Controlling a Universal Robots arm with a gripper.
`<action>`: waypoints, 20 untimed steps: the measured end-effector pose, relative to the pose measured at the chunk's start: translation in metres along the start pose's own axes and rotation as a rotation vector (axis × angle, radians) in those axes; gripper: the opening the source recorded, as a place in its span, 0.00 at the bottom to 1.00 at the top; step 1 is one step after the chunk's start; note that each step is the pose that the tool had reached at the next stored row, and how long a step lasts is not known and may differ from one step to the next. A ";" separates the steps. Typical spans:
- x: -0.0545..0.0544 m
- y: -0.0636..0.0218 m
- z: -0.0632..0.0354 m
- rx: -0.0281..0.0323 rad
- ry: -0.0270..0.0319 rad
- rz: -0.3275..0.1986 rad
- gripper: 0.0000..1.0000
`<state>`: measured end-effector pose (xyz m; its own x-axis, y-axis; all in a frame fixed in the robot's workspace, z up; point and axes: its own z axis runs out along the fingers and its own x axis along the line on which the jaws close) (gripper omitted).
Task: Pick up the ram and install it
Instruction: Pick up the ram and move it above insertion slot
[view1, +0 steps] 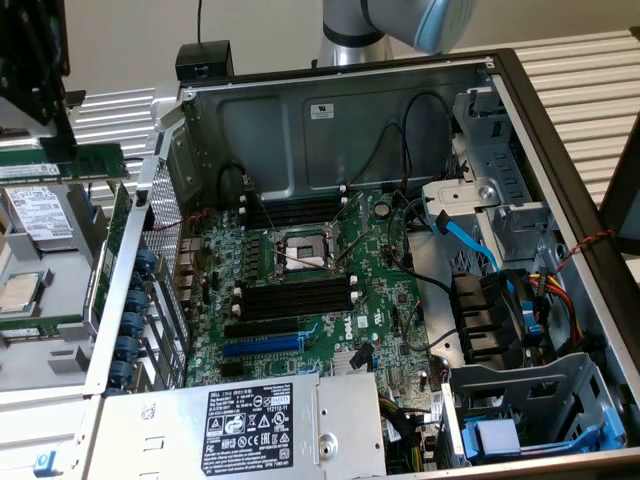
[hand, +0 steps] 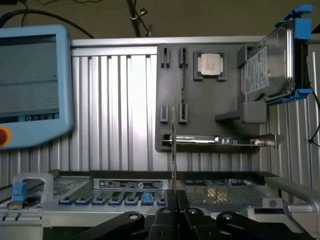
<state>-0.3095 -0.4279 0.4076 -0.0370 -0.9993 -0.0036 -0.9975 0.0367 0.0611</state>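
Observation:
The ram (view1: 85, 162) is a long green stick held level at the exterior view's far left, outside the open computer case. My black gripper (view1: 60, 148) is shut on it from above. In the wrist view the ram (hand: 173, 145) shows edge-on as a thin upright line rising from between my fingertips, with the gripper (hand: 173, 196) pinched on its middle. The black memory slots (view1: 295, 295) with white end clips lie on the green motherboard (view1: 390, 300) inside the case, well to the exterior view's right of the ram. A second bank of slots (view1: 295, 211) lies behind the processor socket (view1: 300, 250).
A grey parts holder (hand: 200, 115) carries a processor (hand: 211, 64), a hard drive (hand: 265, 70) and an expansion card (hand: 220, 142). A blue teach pendant (hand: 30, 85) stands beside it. The case wall (view1: 130, 290), cables (view1: 470, 240), blue expansion slot (view1: 262, 345) and power supply (view1: 250, 425) surround the board.

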 end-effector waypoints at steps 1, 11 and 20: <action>0.000 -0.0039 -0.0003 -0.0017 0.0000 0.000 0.12; -0.001 -0.0373 -0.0027 -0.0165 0.0006 -0.001 0.12; -0.002 -0.0642 -0.0043 -0.0167 0.0009 -0.001 0.12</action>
<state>-0.2452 -0.4278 0.4080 -0.0361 -0.9993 -0.0028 -0.9963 0.0357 0.0777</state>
